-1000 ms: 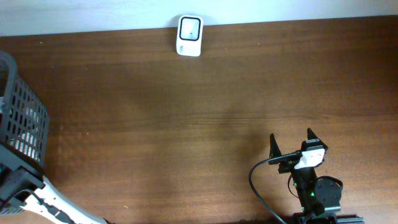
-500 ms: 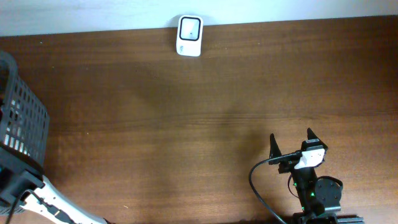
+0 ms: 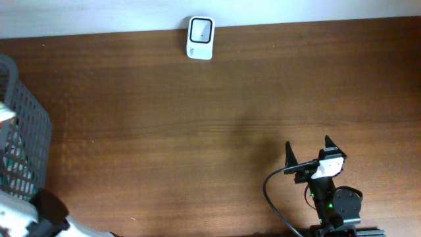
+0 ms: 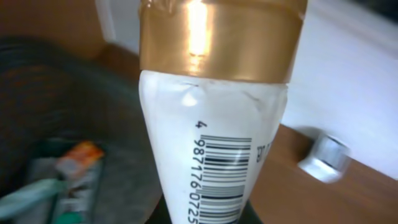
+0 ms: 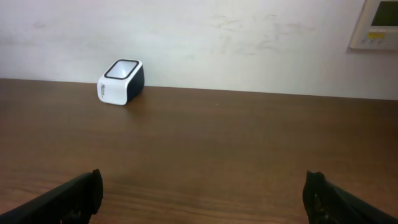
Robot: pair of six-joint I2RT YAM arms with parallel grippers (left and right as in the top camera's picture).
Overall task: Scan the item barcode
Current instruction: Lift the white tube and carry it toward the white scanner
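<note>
Left wrist view: a white tube fills the frame, clamped at its lower end by the left pincer, its dark fingertips just in sight. You see a shiny gold band, a dented wall and a black barcode facing the camera. Expect it light, soft, slick; grip low, clear of the barcode. Behind it, the grey basket; far across the desk, well apart, the white scanner. Right pincer gapes wide, empty.

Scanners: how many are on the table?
1. The scanner stands at the table's far edge, near the middle; the basket at left could hide another.
</note>
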